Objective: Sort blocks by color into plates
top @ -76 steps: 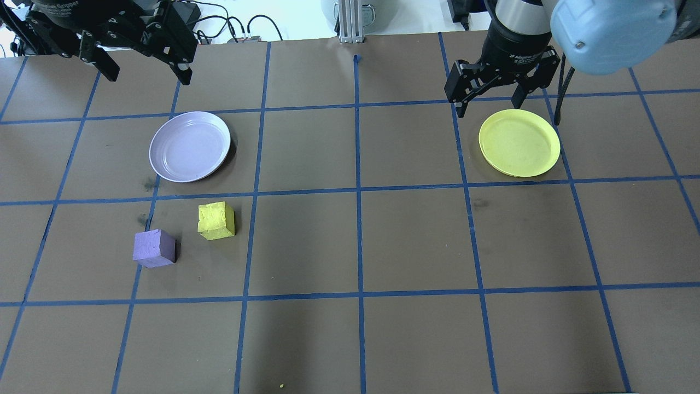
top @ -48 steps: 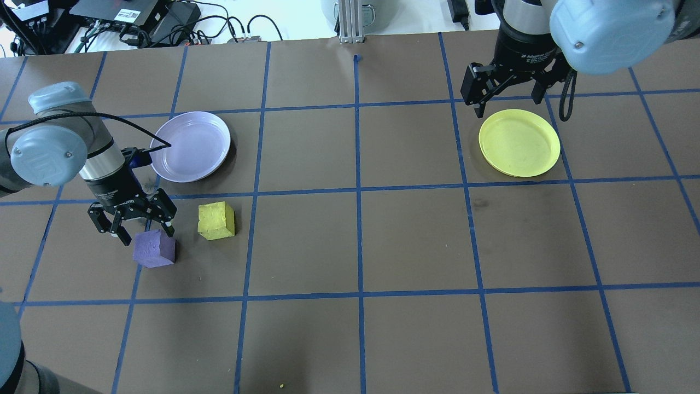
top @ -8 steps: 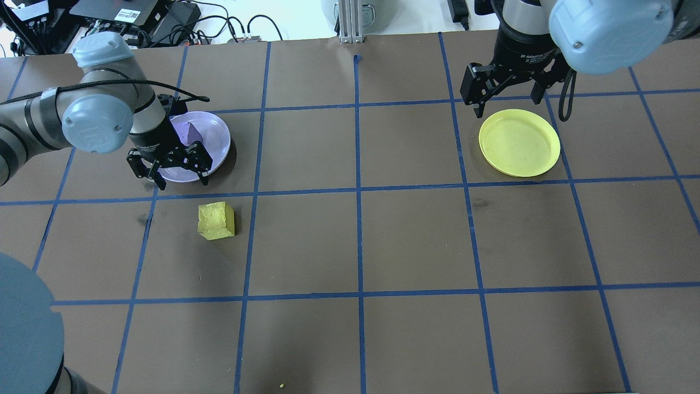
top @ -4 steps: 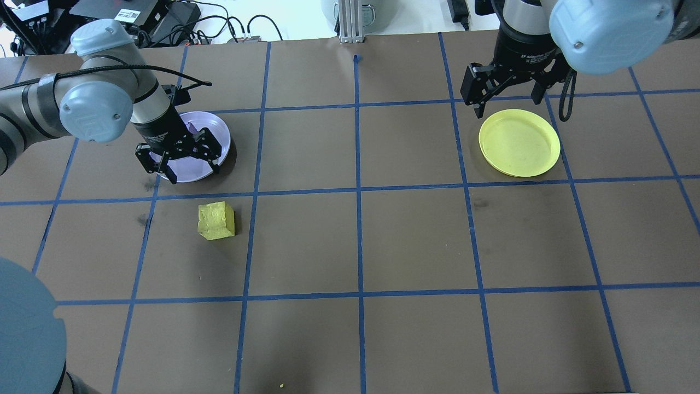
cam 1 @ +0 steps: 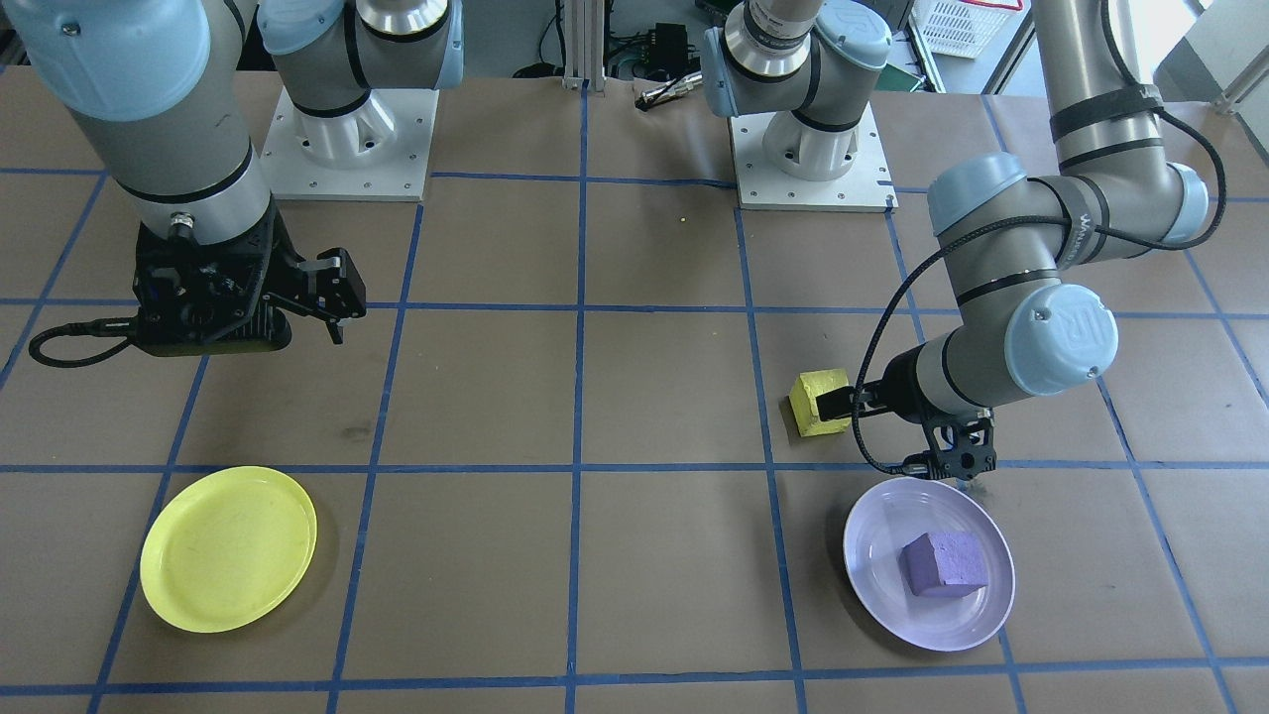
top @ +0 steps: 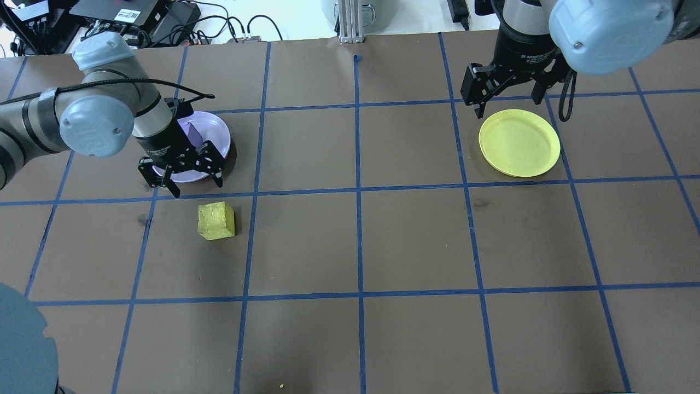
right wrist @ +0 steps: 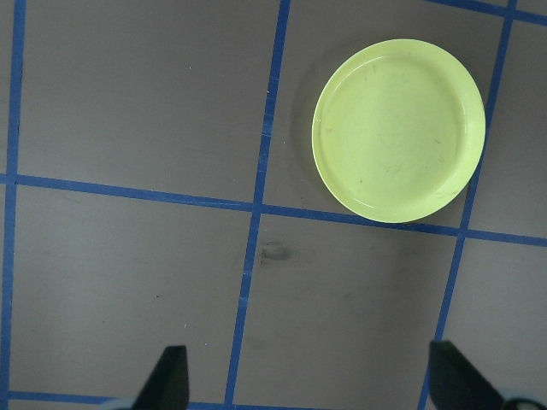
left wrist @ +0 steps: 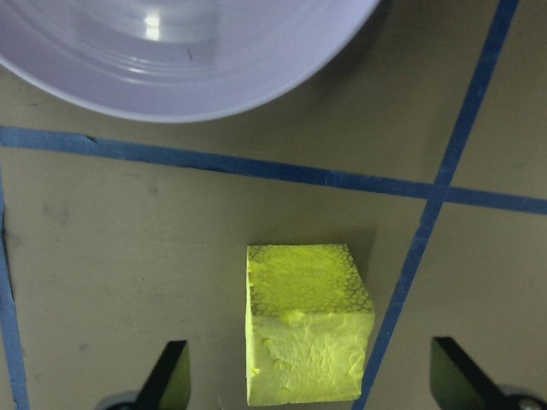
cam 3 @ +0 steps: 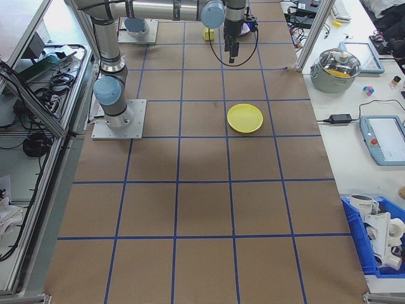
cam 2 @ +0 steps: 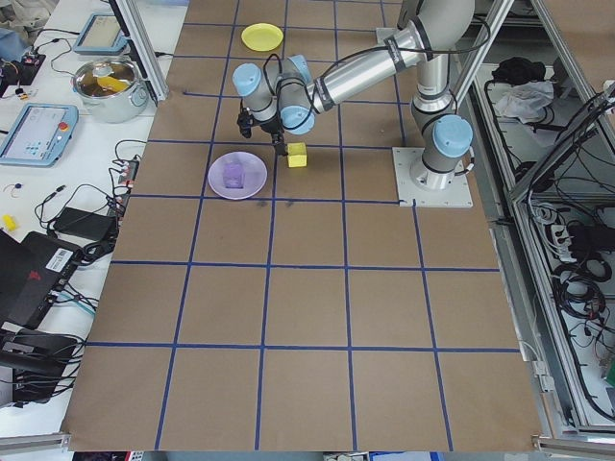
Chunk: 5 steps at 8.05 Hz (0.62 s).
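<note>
the purple block (cam 1: 943, 564) lies in the lavender plate (cam 1: 872, 580); the yellow block (top: 216, 220) sits on the table just beside it, well apart from the yellow plate (top: 519, 142). your left gripper (top: 182, 178) hangs empty, jaws spread, above the yellow block. the right gripper (top: 508, 98) is likewise spread and empty. risk: descending off-centre could nudge the block or clip the rim.

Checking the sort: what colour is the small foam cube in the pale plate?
Light purple cube, clearest in the front-facing view.
</note>
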{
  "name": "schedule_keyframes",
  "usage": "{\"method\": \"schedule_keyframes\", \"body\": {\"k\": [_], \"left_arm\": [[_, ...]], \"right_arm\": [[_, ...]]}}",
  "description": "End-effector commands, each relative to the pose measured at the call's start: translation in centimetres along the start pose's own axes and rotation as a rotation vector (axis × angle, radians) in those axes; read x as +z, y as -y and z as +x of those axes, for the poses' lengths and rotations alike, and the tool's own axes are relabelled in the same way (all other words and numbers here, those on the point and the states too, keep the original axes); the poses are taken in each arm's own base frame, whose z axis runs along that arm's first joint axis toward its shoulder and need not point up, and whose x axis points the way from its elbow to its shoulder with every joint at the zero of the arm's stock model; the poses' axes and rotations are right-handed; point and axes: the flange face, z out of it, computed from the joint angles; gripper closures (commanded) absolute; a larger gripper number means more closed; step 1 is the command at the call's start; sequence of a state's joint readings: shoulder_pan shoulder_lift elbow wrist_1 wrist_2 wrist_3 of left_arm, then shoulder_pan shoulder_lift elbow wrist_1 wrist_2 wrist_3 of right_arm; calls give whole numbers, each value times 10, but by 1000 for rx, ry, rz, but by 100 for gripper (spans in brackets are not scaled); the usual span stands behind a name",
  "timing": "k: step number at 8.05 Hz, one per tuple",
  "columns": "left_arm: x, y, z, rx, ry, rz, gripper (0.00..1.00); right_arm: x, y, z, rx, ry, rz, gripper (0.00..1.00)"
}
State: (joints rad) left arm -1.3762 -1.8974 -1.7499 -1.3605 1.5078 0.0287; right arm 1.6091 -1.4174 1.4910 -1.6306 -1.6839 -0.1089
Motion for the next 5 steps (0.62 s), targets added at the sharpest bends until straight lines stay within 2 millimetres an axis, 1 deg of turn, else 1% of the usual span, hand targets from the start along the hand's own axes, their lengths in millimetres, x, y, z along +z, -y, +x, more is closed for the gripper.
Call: {"method": "schedule_keyframes", "body": {"k": [1, 3, 4, 5], "left_arm": [[48, -9, -4, -17, -6, -98, 0], [65, -11, -5, -35, -4, -131, 0], [67, -6, -5, -28, -3, -113, 14], [67, -1, -4, -11, -2, -87, 41]], "right_arm": [[0, 0, 0, -2, 0, 0, 0], [0, 0, 0, -2, 0, 0, 0], [-1, 0, 0, 0, -1, 1, 0], [0, 0, 0, 0, -1, 1, 0]]}}
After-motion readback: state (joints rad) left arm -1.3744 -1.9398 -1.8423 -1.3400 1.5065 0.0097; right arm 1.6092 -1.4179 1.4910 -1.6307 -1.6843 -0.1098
